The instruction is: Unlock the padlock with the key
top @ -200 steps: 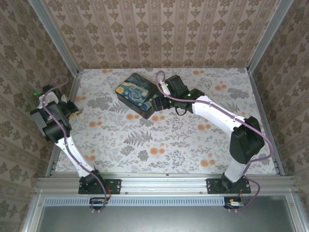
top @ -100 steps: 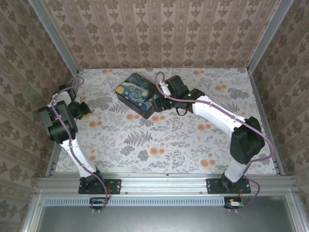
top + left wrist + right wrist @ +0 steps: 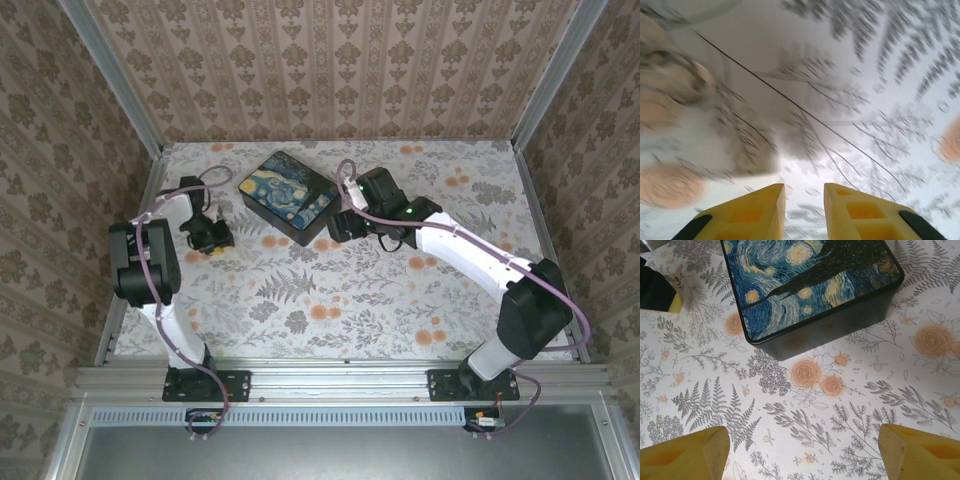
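My right gripper (image 3: 804, 436) gapes wide, empty. Painted box (image 3: 810, 285) just ahead. My left gripper (image 3: 804, 192): narrowly parted, nothing between.

A black box (image 3: 287, 196) with a swirling blue and yellow painted lid lies on the surface (image 3: 330, 290) near the far edge, a little left of the middle and turned at an angle to the edges. Its lid is closed. The surface is white, printed with grey ferns and orange flowers. In the blurred left wrist view, a thin dark line (image 3: 800, 107) crosses this print diagonally. Brown patterned walls (image 3: 340, 70) rise from the far, left and right edges. A metal rail (image 3: 340, 378) runs along the near edge.
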Robot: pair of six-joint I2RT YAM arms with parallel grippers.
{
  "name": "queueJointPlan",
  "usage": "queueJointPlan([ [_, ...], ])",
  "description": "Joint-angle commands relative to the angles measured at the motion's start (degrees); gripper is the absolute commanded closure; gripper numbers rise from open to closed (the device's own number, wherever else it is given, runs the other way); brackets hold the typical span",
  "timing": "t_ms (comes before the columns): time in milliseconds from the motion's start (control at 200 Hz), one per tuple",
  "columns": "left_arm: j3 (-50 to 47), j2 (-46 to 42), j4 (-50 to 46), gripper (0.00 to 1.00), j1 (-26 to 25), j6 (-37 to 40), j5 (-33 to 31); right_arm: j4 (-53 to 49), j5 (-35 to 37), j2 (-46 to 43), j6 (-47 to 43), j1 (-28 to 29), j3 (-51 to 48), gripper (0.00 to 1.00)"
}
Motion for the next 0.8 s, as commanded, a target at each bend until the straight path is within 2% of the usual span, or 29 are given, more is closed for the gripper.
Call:
queueJointPlan([
  [0, 1.05, -4.51, -3.67, 0.72, -0.39, -1.3, -0.13, 1.61, 1.46, -3.05, 1.32, -0.42, -1.88, 0.21],
  [140, 5.82, -5.48, -6.24, 0.72, 0.23, -1.12, -6.57, 2.1, 1.31, -4.3, 1.32, -0.62, -3.27, 0.21],
  [260, 8.05, -3.04, -5.55, 0.71, 1.52, -3.01, -9.31, 2.25, 1.15, -4.42, 1.19, -0.78, -3.76, 0.21],
  [510, 11.73, 3.99, -5.67, 0.72, 1.89, -8.81, -13.93, 3.5, 0.93, -4.43, 1.22, -1.48, -5.18, 0.21],
  [795, 8.38, 5.83, -2.14, 0.72, 3.61, -13.23, -15.29, 4.87, 0.03, -3.39, 1.42, -2.57, -6.76, 0.21],
])
